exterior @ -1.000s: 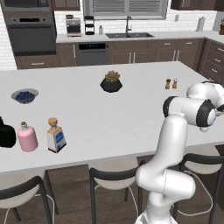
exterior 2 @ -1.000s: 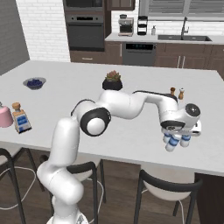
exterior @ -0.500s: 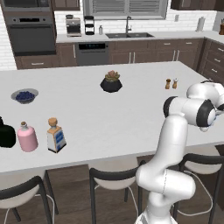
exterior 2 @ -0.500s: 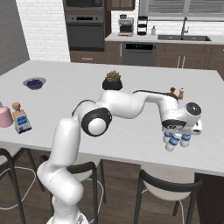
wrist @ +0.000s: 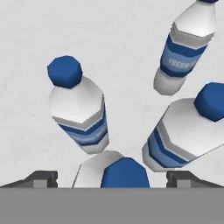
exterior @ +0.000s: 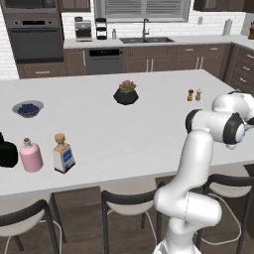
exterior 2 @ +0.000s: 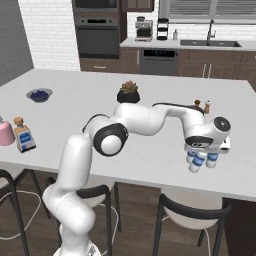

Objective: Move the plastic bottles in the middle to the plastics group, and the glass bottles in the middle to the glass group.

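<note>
The small clear plastic water bottles with blue label bands stand clustered upright near the counter's near right edge, four together. The nearest one's blue cap sits directly below the gripper, between its spread, empty fingertips. The square cork-stoppered glass bottle already stands far left beside the rounded pink flask.

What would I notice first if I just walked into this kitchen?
The big white arm bending over the right end of the counter, its open hand above a cluster of water bottles. At the far left end stand a corked bottle, a pink flask and a black bottle.
</note>
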